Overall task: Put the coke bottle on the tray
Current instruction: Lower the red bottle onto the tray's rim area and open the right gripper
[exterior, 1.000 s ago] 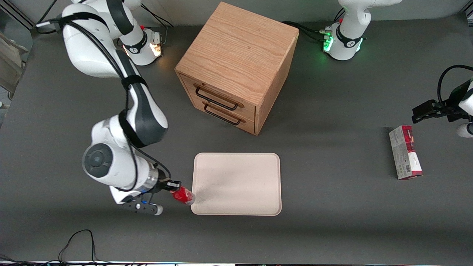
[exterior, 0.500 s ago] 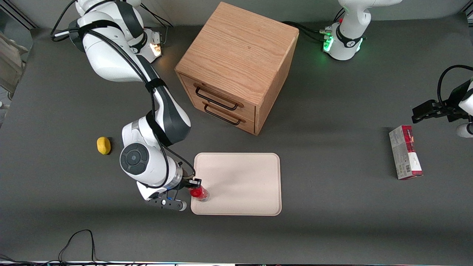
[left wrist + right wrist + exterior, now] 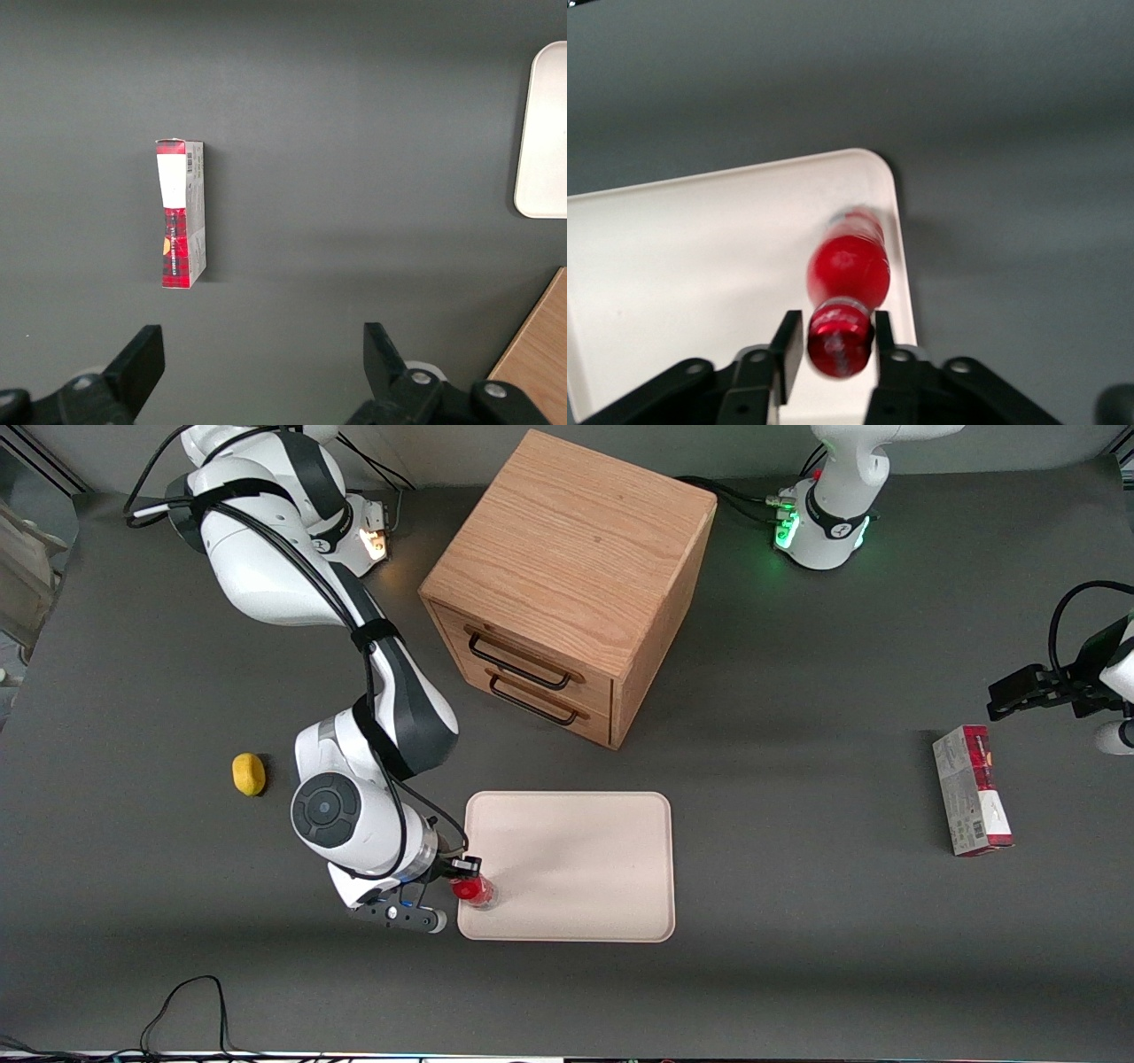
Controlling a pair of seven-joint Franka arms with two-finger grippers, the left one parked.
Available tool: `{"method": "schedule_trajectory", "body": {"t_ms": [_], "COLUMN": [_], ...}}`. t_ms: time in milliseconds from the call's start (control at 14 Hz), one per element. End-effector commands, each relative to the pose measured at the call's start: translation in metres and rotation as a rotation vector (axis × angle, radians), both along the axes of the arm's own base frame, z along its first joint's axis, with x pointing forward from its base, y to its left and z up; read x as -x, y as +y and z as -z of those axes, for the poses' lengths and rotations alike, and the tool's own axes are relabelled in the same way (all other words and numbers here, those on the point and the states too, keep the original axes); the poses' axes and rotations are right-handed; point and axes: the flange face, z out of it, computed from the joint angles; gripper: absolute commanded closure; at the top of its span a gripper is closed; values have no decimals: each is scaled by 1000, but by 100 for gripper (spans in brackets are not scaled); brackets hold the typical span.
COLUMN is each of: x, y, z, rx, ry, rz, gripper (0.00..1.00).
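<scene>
Presently the placing step is judged to be in hand, close to its end. Nearest the front camera, the hand point(image 3: 462, 872) is seen at the tray's corner on the working arm's side, opening around the cap of the coke bottle point(image 3: 477, 891). In the right wrist view the two fingers point(image 3: 787, 343) are parting around the red cap, one on each side, and the coke bottle point(image 3: 849, 269) is below them, roughly upright, over the tray point(image 3: 700, 266) just inside its rounded corner. Whether the clear base is already touching the tray floor cannot be told; the bottle's lower end is blurred.

The tray point(image 3: 585, 841) is otherwise bare, so no obstacle to the release is noted. The bottle sits very close to the rim, which is judged the main risk: a base landing partly on the raised edge would leave it tilted.

Next move, as a judgement only: the fingers are to go on parting slowly, and the hand is to be lifted straight up so the narrow bottle is not tipped.

Farther from the camera, a yellow lemon point(image 3: 249, 774) lies on the surface toward the working arm's end, well apart. Farthest, a wooden drawer cabinet point(image 3: 567, 584) stands with both drawers shut.
</scene>
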Motion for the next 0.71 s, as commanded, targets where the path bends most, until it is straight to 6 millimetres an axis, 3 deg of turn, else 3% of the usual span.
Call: {"method": "schedule_trajectory", "body": {"t_ms": [0,286,429,571,643], "x": [-3,0,5,21,29], "y": [5,0,-12,-37,-63], "z": [-9,-21,-40,-57,-72], "rx": [28,38,56,86,85], "ry": [-36,-23,17,100,117], "rz": [30,24,-6,-137,-166], "gripper": [0,0,0,0,0]}}
